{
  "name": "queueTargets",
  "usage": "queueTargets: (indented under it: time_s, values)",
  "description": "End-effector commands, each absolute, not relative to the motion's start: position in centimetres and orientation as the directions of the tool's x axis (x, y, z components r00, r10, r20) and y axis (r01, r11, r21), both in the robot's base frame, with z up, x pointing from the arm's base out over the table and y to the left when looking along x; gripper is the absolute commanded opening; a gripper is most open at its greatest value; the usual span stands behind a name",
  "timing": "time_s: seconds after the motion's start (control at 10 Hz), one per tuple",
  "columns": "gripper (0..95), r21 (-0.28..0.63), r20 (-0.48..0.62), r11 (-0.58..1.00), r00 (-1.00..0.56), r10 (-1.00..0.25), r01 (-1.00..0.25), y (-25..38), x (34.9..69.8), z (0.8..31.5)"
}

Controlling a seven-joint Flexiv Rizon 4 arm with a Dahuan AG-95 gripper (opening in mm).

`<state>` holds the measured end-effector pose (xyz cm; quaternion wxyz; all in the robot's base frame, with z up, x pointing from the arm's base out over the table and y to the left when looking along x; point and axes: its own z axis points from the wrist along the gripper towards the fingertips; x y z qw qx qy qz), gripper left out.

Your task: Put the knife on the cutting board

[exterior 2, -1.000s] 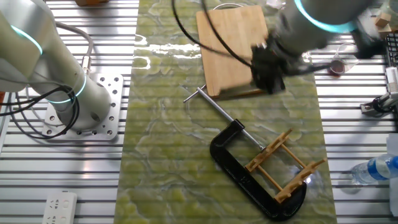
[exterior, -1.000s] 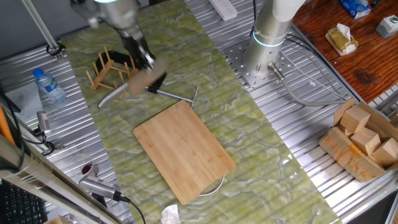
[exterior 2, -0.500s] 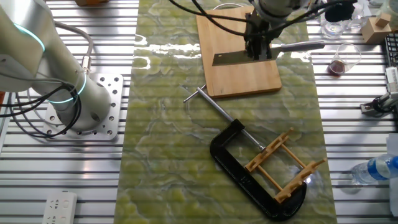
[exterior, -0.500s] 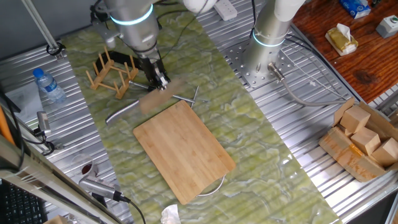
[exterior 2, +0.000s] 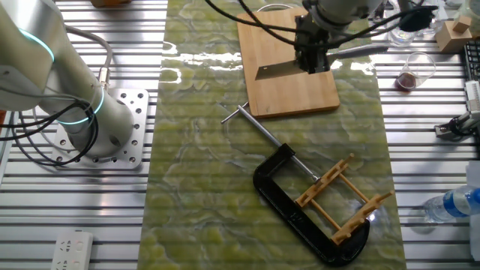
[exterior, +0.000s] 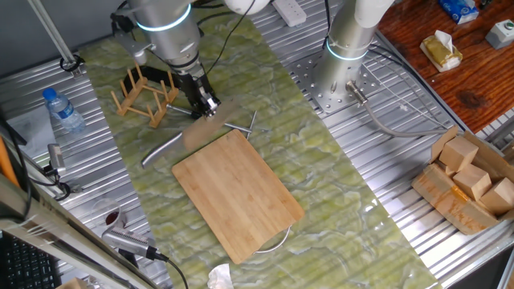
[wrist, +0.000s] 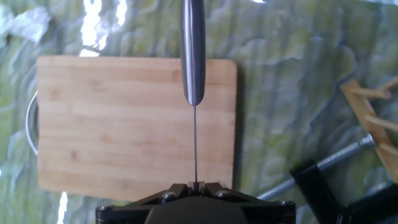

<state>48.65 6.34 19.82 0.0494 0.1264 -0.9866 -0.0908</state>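
Observation:
My gripper (exterior: 207,109) is shut on the knife (exterior: 201,132), gripping the spine of its broad steel blade. The rounded silver handle (exterior: 161,149) sticks out to the left. The cutting board (exterior: 237,193) lies flat on the green mat. In the other fixed view my gripper (exterior 2: 311,64) holds the blade (exterior 2: 279,70) over the board (exterior 2: 281,94), with the handle (exterior 2: 367,51) past its right edge. In the hand view the knife (wrist: 193,56) shows edge-on between my gripper's (wrist: 196,185) jaws, over the right part of the board (wrist: 124,124).
A black clamp (exterior 2: 296,202) with a steel rod (exterior 2: 262,131) lies beside the board, against a wooden peg rack (exterior 2: 341,199). A water bottle (exterior: 63,110) and a glass (exterior 2: 409,75) stand off the mat. The robot base (exterior: 341,72) is behind.
My gripper has carried the knife from beside the peg rack to the board's far corner. In the last half second it has barely shifted.

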Motion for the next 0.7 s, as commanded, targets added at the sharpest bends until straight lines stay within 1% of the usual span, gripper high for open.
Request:
queueTargets:
  time_s: [0.1, 0.6, 0.7]
  values:
    - [0.0, 0.202, 0.067, 0.936, -0.949, -0.307, -0.288, 6.3, 48.4, 19.9]
    - [0.0, 0.21, 0.073, 0.931, -0.944, -0.321, -0.3, 6.3, 48.4, 19.9]
    - [0.0, 0.206, 0.079, 0.937, -0.949, -0.305, -0.284, 7.5, 48.7, 20.5]
